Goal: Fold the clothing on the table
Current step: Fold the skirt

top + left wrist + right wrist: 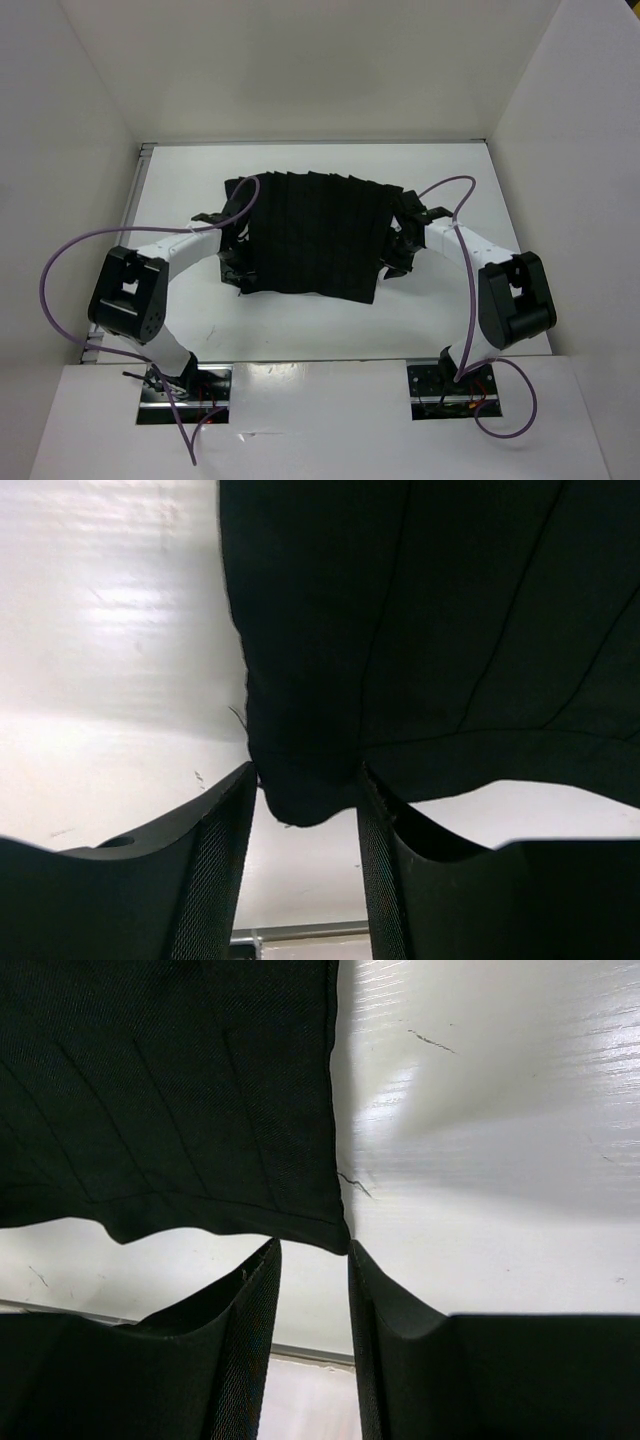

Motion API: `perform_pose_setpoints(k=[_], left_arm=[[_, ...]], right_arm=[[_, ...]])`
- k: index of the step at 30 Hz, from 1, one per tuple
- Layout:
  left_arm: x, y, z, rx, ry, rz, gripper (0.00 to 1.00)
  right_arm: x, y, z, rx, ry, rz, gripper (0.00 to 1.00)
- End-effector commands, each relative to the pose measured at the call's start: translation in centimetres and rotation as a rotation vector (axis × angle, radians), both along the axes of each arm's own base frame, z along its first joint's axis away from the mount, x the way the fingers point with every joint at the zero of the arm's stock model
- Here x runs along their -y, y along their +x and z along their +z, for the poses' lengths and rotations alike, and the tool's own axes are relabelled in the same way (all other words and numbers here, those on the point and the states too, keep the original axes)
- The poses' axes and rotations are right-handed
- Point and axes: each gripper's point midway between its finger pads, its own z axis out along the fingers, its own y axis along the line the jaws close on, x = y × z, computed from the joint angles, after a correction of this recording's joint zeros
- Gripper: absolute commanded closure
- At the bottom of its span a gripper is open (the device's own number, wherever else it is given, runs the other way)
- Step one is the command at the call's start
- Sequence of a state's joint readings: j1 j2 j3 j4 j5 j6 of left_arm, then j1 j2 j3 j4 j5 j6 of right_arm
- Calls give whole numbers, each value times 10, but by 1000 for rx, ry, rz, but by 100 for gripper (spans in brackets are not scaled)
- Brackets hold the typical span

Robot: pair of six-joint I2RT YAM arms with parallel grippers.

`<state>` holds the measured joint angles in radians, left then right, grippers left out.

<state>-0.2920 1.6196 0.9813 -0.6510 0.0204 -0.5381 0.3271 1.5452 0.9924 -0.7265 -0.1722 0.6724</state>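
The clothing (pixel 315 235), black with fine lengthwise pleats, lies spread in the middle of the white table (pixel 300 330). My left gripper (pixel 235 262) is at its near left corner. In the left wrist view the jaws of this gripper (pixel 305 775) stand apart, and a rounded bunch of the clothing (pixel 420 610) sits between the tips. My right gripper (pixel 400 255) is at the garment's right edge. Seen from the right wrist, this gripper (pixel 313 1245) is open, and the corner of the clothing (pixel 160 1080) lies below its tips, not touching the fingers.
White upright walls (pixel 70 150) close in the table on the left, back and right. Purple cables (pixel 60 270) loop from both arms. The arms' elbows (pixel 130 295) hang over the near part of the table, left and right of the garment.
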Motion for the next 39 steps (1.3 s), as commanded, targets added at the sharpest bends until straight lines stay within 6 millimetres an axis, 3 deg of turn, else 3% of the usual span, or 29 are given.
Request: perform_pose_setpoints(k=[1,9,16,20,29,34,35,36,39], left_arm=[[-1,-17,-4,-56,48,24,48],[-8,-19,1,-58,123,32,48],[-4,-2,34,14,105,37,46],[-10,1,47,52,133,47,45],[-19,-6,37,18,105,84,45],[-20,-9,32,9,108,83,45],[-21,-12,30,0,111,83,45],[-18,-10,30,7,98,81,45],[-14,-10,23,-5,77,87,44]], right_arm=[[2,-1,11,30,-8,-2,61],[-4,-1,11,30,28,8,58],[-10,-2,-11,-9,46,26,54],[-13,-14,-25,-56,20,52,54],[-26,-31,-55,-112,19,99,61],[-31,-35,-66,-126,15,110,76],[-28,-38,-69,-136,4,96,90],[-26,-36,-70,-130,-9,92,96],[-16,-29,-61,-79,-62,55,100]])
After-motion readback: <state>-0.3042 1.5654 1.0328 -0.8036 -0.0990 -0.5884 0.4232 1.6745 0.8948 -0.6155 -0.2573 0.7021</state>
